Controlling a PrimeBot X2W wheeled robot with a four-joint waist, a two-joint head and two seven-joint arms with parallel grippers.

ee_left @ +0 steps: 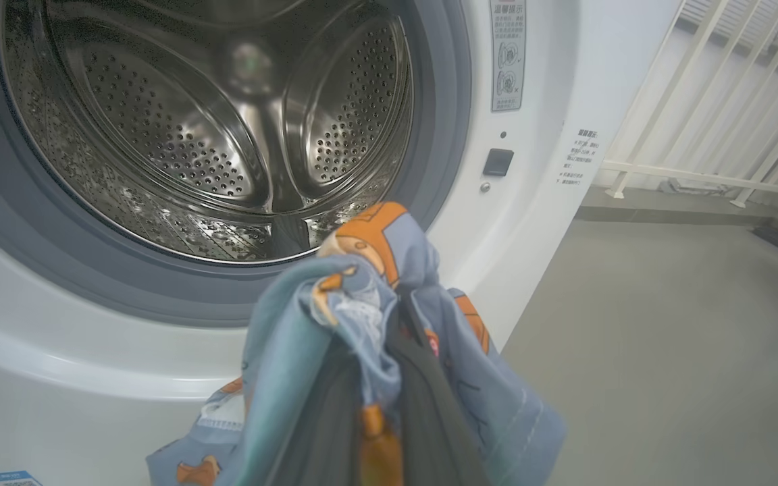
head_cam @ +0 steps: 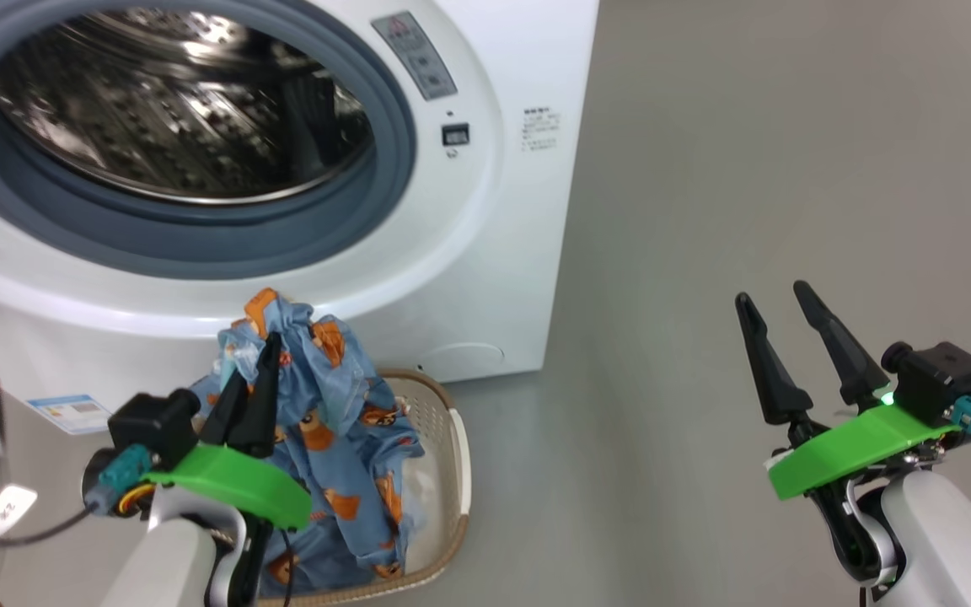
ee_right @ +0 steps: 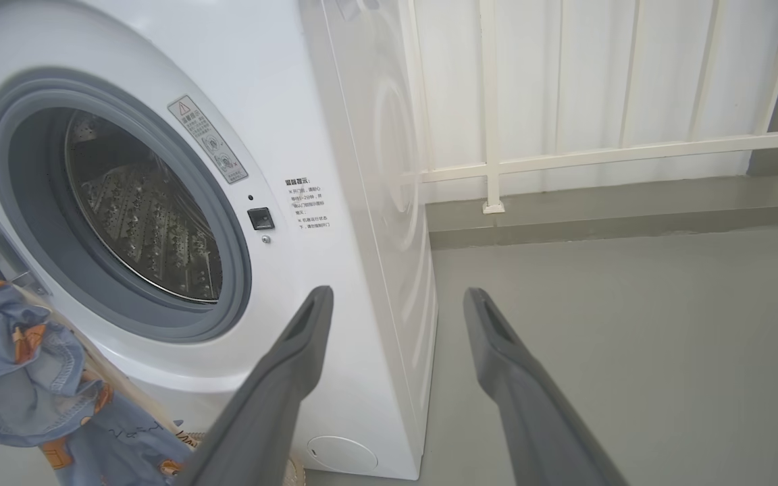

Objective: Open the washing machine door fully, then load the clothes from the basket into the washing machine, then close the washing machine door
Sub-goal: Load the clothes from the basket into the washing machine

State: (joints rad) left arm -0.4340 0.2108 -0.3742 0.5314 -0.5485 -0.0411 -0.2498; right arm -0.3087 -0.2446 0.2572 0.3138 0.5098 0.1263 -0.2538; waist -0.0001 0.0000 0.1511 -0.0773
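Bare grey floor [head_cam: 747, 126], with the washing machine [head_cam: 494, 253] at the far left and its drum [head_cam: 174, 110] gaping. The fingers of the left gripper [head_cam: 254, 371] pinch the clothes [head_cam: 342, 405], which trail down into the basket [head_cam: 460, 447]. Those of the right gripper [head_cam: 774, 297] stand spread and idle. I'd lift the bundle higher, then push it deep past the seal [head_cam: 401, 169] before letting go.

Clothes [head_cam: 342, 421] in the left gripper [head_cam: 262, 350]: soft printed cloth. Drum [ee_left: 179, 135] ahead of it: perforated polished steel. Basket [head_cam: 439, 421] below: perforated matt plastic.

One washing machine [head_cam: 519, 211], one basket [head_cam: 460, 455], one clothes bundle [head_cam: 342, 396], two grippers [head_cam: 254, 362] [head_cam: 772, 293]
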